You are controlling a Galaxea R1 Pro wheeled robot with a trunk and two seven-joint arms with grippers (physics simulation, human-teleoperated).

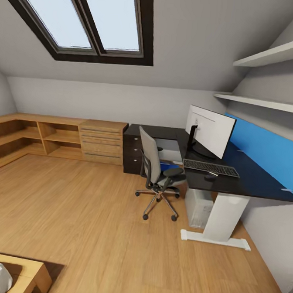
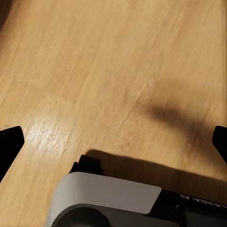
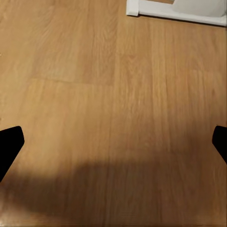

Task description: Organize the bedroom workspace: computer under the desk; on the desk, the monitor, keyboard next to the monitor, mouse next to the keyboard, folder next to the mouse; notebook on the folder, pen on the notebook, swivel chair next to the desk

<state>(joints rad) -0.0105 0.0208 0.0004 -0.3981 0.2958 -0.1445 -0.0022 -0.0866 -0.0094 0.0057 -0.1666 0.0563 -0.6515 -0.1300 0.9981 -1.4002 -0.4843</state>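
Observation:
Across the bedroom, the desk [image 1: 244, 181] stands at the right with its glossy black top. On it are the wide monitor [image 1: 210, 131], the keyboard [image 1: 211, 168] in front of it, and the small black mouse [image 1: 210, 177] by the keyboard's near edge. The swivel chair [image 1: 157, 173] is at the desk's inner corner, with the blue folder [image 1: 164, 166] on its seat. The pale computer [image 1: 198, 208] stands under the desk. The notebook and pen are too small to make out. My left gripper [image 2: 113, 142] and right gripper [image 3: 113, 142] hang open over bare wood floor.
A low wooden shelf unit [image 1: 38, 136] and dresser [image 1: 102, 143] line the back wall. A bed corner [image 1: 10, 277] is at the lower left. White wall shelves [image 1: 272, 103] hang above the desk. The desk's white foot [image 3: 175, 12] shows in the right wrist view.

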